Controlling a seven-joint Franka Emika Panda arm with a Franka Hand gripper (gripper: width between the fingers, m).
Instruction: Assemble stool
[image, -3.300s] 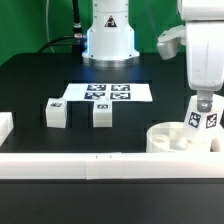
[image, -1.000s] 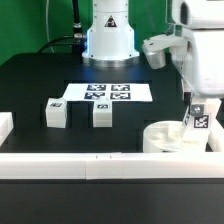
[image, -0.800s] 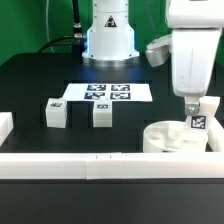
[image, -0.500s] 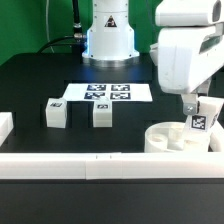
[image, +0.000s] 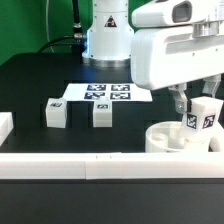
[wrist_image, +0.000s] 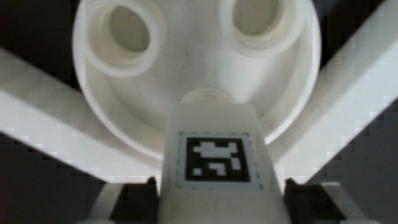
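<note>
Pincer (image: 196, 104) was clamped on one leg (image: 204, 114), fingers (wrist_image: 125, 203) pressed on either side of the block. The leg was held roughly upright with a slight tilt, its black-and-white tag facing the exterior camera. It hung directly over the seat (image: 176, 139), near the seat's right rim. Could not tell whether the leg's lower end touched the seat or sat just above it.

The seat lay flat on the worktop (image: 35, 80), at the exterior view's right, just behind the front rail (image: 90, 166). In the wrist view the held leg's tag (wrist_image: 217, 160) filled the space between the fingers. The seat (wrist_image: 196, 75) was right beyond it, with two oval sockets (wrist_image: 125, 30) open and unfilled. Two rails (wrist_image: 45, 90) ran diagonally either side of the seat in that view.

Two more legs stood on the worktop, well apart from the seat. One block (image: 56, 112) was toward the exterior view's left. The other block (image: 102, 114) was just beside it, nearer the middle. Both were upright with tags on top and not touching each other. The marker board (image: 107, 93) lay flat behind them.

A short rail piece (image: 4, 126) sat at the exterior view's left edge. The arm's base (image: 108, 38) stood at the back, and the arm's white body covered the upper right of the exterior view.
</note>
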